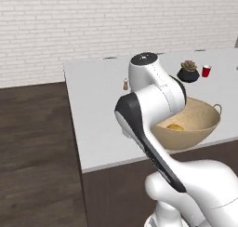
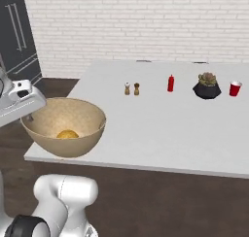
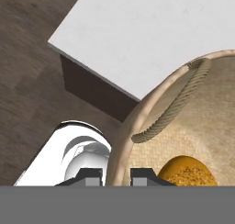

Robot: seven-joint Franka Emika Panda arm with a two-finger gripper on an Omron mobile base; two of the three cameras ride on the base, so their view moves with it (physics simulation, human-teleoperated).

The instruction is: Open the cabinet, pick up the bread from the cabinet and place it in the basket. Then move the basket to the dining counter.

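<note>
The bread (image 3: 186, 171) already lies in the bottom of the basket (image 2: 51, 115), so the cabinet and the picking look finished. The basket sits over the near corner of the dining bench (image 2: 160, 129), its rim reaching about to the edge or slightly past it. Whether its base has been set down on the slab or it hangs just above, I cannot tell. In the hand view the pincer (image 3: 115, 176) stands narrow, one fingertip either side of the basket's rim, so it appears clamped on the wall just below the rope loop handle (image 3: 176, 108). What seems left is to settle the basket fully on the bench and let go.

From the right base view, going left to right: the pincer grips the basket's left rim, the bread lies just right of it inside the bowl, and everything else is well off to the right and further back. First come two small shakers (image 2: 131, 89) standing side by side, then a red bottle (image 2: 170, 83), a potted plant (image 2: 207, 86) in a dark pot, and a red cup (image 2: 235, 89).

The bench is a flat pale slab on a dark base. Behind it runs a white brick wall (image 2: 146, 27), with dark wood floor (image 1: 32, 137) to the left and a dark cabinet front with long bar handles (image 2: 17, 32) in the far left corner.
</note>
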